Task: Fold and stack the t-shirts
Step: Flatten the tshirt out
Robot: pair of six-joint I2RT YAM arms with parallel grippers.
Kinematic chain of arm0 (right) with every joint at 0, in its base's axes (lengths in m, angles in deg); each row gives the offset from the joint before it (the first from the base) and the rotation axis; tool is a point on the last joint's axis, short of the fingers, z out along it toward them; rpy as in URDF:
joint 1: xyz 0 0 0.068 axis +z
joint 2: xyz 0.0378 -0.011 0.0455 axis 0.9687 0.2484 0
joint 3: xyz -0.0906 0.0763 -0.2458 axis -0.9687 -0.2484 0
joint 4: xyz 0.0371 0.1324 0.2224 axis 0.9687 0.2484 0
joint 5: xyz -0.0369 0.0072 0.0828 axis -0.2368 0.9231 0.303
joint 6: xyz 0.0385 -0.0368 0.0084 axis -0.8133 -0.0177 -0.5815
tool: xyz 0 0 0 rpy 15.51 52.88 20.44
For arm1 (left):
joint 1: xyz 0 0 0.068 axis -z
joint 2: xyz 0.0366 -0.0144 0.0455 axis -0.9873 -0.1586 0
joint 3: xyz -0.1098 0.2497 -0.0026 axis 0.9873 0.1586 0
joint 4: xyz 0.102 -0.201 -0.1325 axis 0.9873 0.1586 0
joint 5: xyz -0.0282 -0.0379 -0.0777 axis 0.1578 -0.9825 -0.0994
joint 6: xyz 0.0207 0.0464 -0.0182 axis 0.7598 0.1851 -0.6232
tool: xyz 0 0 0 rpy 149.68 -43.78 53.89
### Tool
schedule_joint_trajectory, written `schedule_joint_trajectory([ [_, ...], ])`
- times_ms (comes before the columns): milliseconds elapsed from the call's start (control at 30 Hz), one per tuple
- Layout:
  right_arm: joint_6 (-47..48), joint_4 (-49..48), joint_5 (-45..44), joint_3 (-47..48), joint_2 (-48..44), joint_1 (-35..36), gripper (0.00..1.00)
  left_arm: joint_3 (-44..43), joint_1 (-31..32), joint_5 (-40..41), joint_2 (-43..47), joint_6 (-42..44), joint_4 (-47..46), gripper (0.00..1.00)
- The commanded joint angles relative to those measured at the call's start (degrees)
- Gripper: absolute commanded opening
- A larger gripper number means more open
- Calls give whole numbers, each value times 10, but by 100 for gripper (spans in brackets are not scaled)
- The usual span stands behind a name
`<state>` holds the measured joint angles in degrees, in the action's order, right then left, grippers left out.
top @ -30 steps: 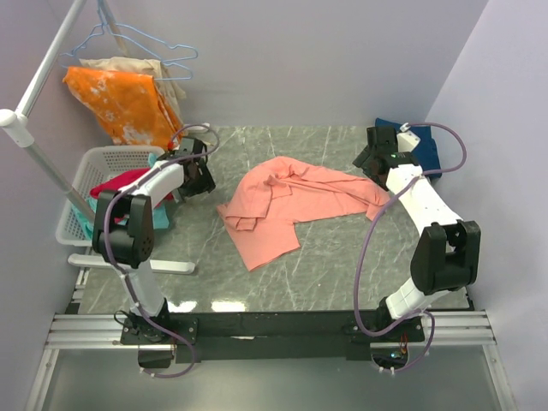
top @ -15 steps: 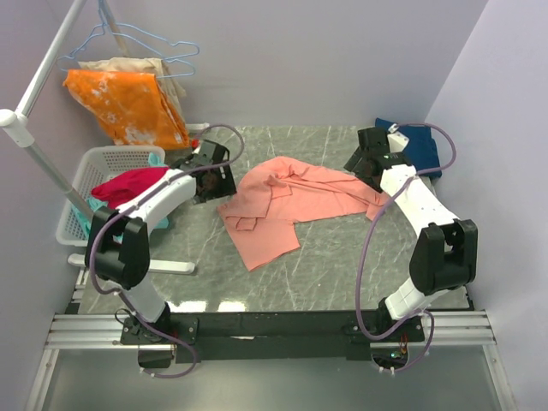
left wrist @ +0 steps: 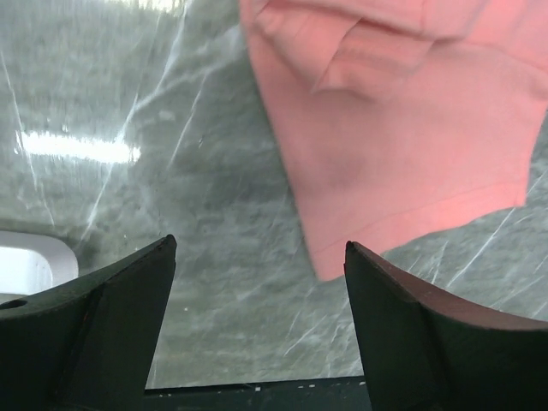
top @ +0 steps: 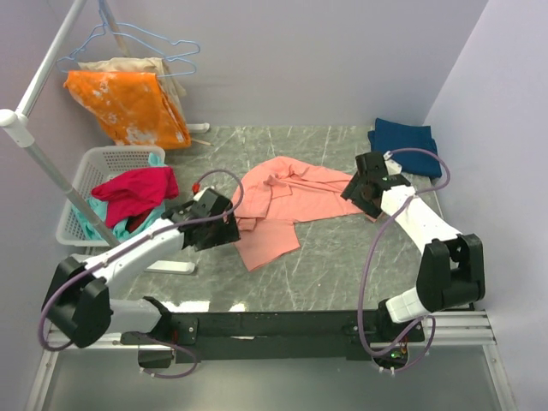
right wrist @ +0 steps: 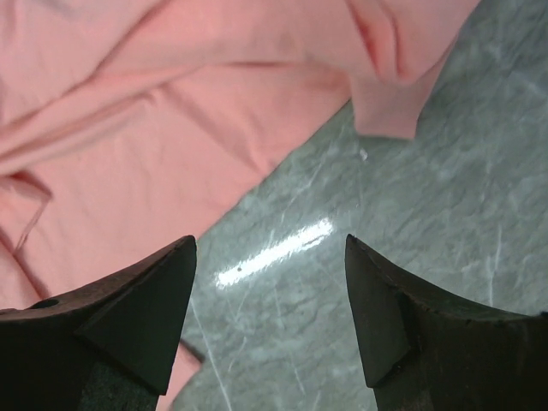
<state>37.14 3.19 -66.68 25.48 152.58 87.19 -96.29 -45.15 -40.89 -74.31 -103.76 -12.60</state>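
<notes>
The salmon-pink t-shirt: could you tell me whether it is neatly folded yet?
Not folded: the salmon-pink t-shirt lies crumpled and partly spread on the table, sleeves bunched.

Bright, even light from overhead fills my top view; the marble table [top: 334, 257] throws white glare near its front edge and in both wrist views. Shadows are soft. Fingers [left wrist: 103, 325] close to the lenses look blurred.

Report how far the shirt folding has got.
Done: the navy shirt looks folded at the far right corner. In hand: the left gripper and right gripper, both open, hover at the pink shirt, gripping nothing. Left: fold the crumpled pink shirt and stack the two.
</notes>
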Motion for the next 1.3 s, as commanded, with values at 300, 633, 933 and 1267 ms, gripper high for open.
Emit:
schedule_joint_trajectory([
  [300,-16,11,7,-25,-66,46,78,89,64,-71,17,-132,-91,75],
  [633,-6,5,7,-52,-70,50,77,23,141,-61,-93,-191,-57,63],
  [933,13,8,13,-55,-82,50,77,-32,153,-32,-153,-231,-29,56],
  [1267,27,-1,18,-61,-86,47,78,-63,162,14,-189,-280,48,48],
])
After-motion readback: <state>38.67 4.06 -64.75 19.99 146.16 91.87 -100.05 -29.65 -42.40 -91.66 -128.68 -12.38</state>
